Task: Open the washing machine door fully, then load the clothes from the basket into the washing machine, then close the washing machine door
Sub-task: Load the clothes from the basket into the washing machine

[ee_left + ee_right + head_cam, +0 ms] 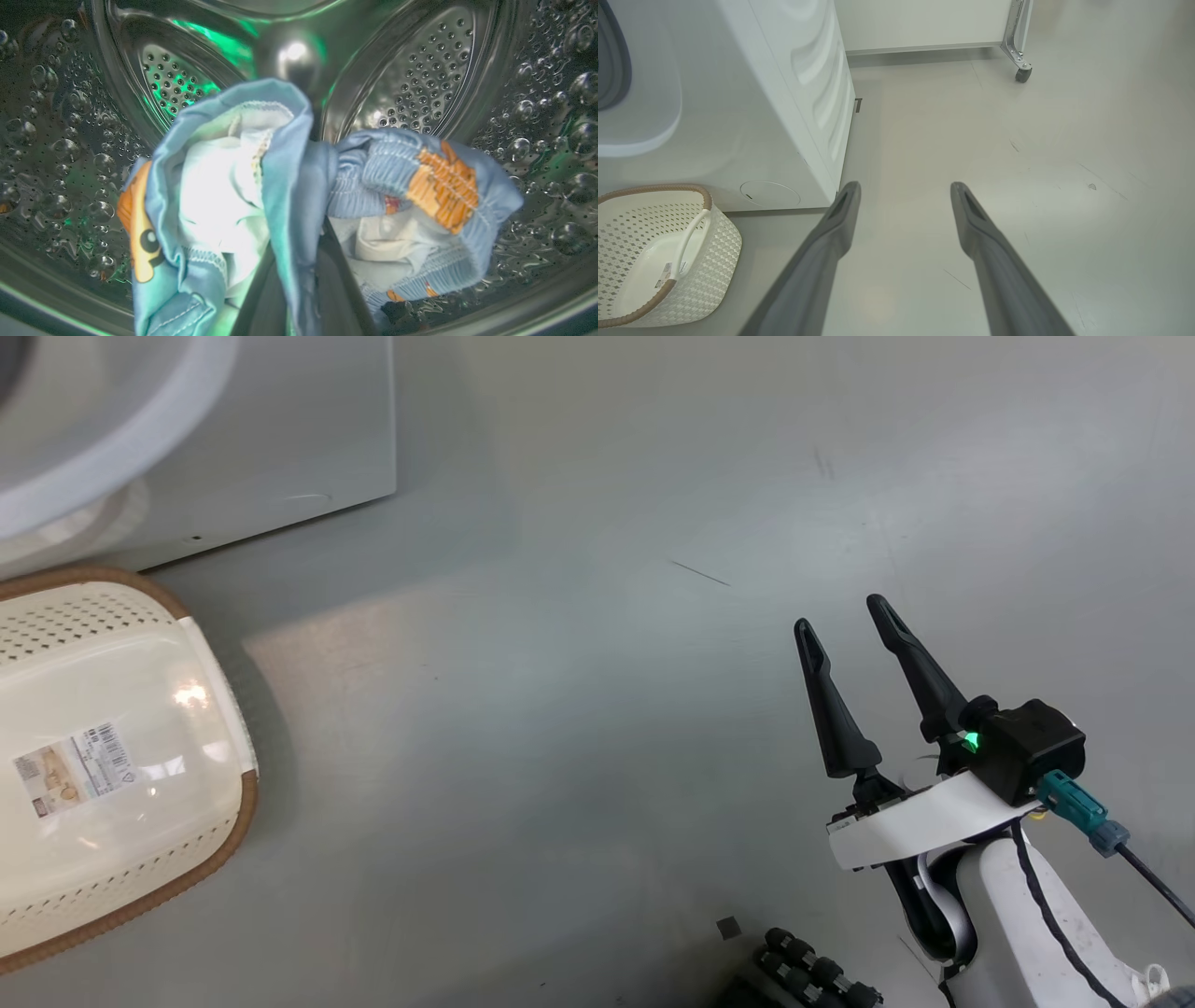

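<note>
The clothes [224, 196], light blue fabric with orange cartoon prints, hang bunched inside the washing machine's perforated steel drum [420, 70]. My left gripper [308, 261] is shut on the clothes, its dark fingers mostly wrapped in fabric. The white washing machine [280, 429] stands at the upper left, its side panel [817, 102] also showing in the right wrist view. The cream basket [112, 616] with a brown rim sits on the floor before it, and its inside [714, 242] looks empty. My right gripper [850, 616] hovers open over bare floor to the right of the basket and holds nothing. The door is out of view.
A white cabinet on a caster wheel [1023, 74] stands behind the machine at the far side. Dark parts of my own base [803, 971] lie at the bottom edge. Grey floor stretches to the right of the machine and basket.
</note>
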Controlling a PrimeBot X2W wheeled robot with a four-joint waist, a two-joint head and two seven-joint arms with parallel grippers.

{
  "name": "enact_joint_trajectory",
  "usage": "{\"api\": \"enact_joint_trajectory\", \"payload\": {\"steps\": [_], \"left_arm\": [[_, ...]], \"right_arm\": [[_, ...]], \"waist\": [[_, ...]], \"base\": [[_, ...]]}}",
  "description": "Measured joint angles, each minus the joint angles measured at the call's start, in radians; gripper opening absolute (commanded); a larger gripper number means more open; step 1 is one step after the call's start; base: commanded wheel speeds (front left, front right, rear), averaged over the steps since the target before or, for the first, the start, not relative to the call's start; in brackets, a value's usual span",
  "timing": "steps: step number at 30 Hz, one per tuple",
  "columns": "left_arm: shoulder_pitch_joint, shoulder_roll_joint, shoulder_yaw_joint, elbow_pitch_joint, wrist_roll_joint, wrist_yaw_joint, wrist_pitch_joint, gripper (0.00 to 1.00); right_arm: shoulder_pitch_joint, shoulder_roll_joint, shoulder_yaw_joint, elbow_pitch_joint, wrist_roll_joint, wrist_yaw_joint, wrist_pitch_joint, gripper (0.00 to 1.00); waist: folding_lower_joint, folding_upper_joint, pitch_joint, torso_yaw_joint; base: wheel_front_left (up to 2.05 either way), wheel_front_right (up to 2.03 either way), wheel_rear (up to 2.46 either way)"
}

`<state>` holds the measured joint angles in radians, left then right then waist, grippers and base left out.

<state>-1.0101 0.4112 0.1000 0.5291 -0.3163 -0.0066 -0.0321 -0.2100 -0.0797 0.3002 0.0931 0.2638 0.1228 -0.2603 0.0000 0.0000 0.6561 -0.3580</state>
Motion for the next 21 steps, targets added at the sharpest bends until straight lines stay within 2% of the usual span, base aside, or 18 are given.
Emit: {"api": "enact_joint_trajectory", "payload": {"steps": [3, 9, 13, 17, 19, 21], "left_arm": [[-0.035, 0.041, 0.014, 0.051, 0.02, 0.016, 0.011, 0.0], [-0.125, 0.103, 0.016, 0.072, 0.059, 0.033, -0.001, 0.0], [-0.187, 0.115, 0.02, 0.07, 0.062, 0.033, -0.051, 0.0], [-0.223, 0.128, 0.0, 0.086, 0.079, 0.021, -0.066, 0.0], [-0.222, 0.151, -0.03, 0.124, 0.098, -0.006, -0.044, 0.0], [-0.223, 0.159, -0.038, 0.155, 0.111, -0.009, -0.028, 0.0]], "right_arm": [[0.017, 0.001, 0.001, 0.0, 0.0, 0.0, 0.0, 1.0], [0.019, 0.001, 0.003, -0.014, 0.002, 0.0, 0.0, 1.0], [0.019, 0.001, 0.003, -0.019, 0.008, 0.0, 0.0, 1.0], [0.017, 0.003, 0.017, -0.02, 0.009, 0.0, 0.0, 1.0], [0.015, 0.007, 0.033, -0.02, 0.009, 0.0, 0.0, 1.0], [0.015, 0.013, 0.03, -0.021, 0.009, 0.0, 0.0, 1.0]], "waist": [[0.0, 0.0, 0.005, -0.04], [0.0, 0.0, 0.033, -0.079], [0.0, 0.0, 0.058, -0.096], [0.0, 0.0, 0.081, -0.11], [0.0, 0.0, 0.088, -0.119], [0.0, 0.0, 0.093, -0.129]], "base": [[0.0, 0.0, 0.0], [0.0, 0.0, 0.0], [0.0, 0.0, 0.0], [0.0, 0.0, 0.0], [0.0, 0.0, 0.0], [0.0, 0.0, 0.0]]}}
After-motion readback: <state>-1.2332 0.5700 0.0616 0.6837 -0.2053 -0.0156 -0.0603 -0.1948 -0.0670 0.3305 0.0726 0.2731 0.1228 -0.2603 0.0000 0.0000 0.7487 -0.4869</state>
